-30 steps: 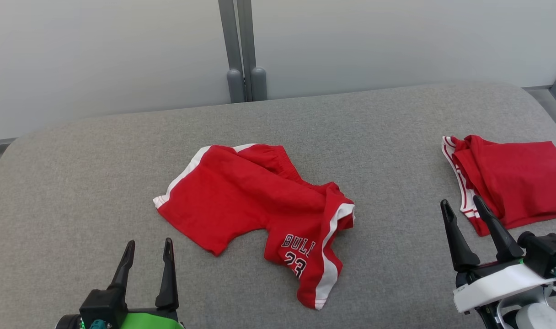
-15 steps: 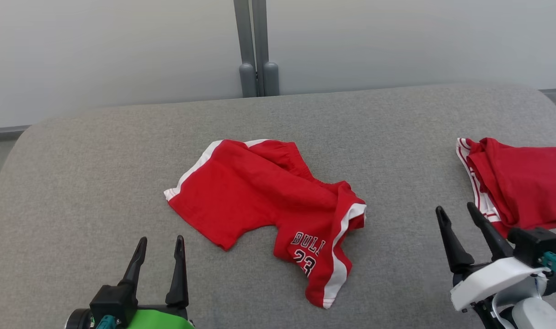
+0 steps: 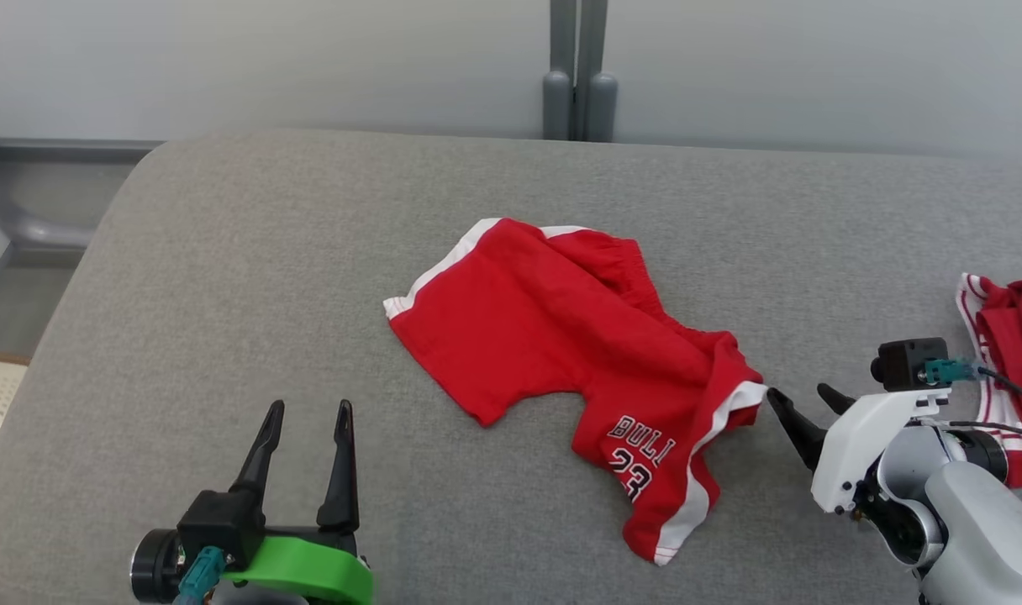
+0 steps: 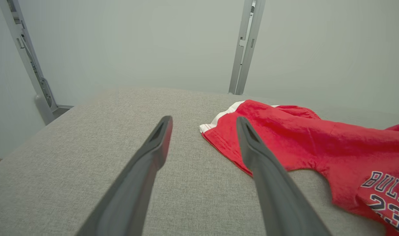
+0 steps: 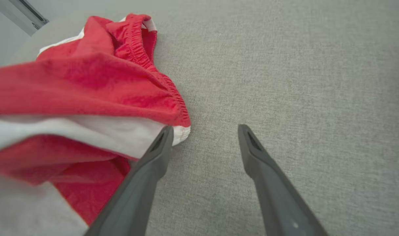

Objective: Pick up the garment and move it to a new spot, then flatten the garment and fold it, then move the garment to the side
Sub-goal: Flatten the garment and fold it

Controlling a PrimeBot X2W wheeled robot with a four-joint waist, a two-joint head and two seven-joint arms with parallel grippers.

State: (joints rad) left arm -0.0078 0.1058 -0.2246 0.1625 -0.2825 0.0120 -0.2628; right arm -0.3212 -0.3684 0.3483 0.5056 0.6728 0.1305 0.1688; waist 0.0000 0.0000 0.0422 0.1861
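I'm looking at a grey padded surface (image 3: 267, 252) that takes up most of the head view. A pale wall (image 3: 309, 59) runs across the top of the frame.

The garment (image 3: 561, 336), a pair of red shorts with white side stripes, lies loosely crumpled just right of centre. One leg reaches toward the middle of the frame and the other runs down toward the lower right. Its elastic waistband is bunched along the upper right side.

My right gripper (image 3: 797, 391) comes in from the lower right on its white and grey arm. The two dark fingers are spread with nothing between them, and the tips sit just beside the white-edged hem of the shorts. In the right wrist view one finger crosses that hem, but I cannot tell whether it touches the cloth.

My left gripper (image 3: 309, 407) sits at the lower left above its green wrist collar. Its fingers are also spread and empty, pointing up the frame. It is well apart from the shorts, over bare fabric.

A second red garment (image 3: 1003, 336) with thin white stripes lies at the right edge, partly behind the right arm. A pair of grey posts (image 3: 580, 92) stands at the top centre, behind the surface. Dark letters and the number 23 (image 3: 633, 481) are printed on the lower leg of the shorts.
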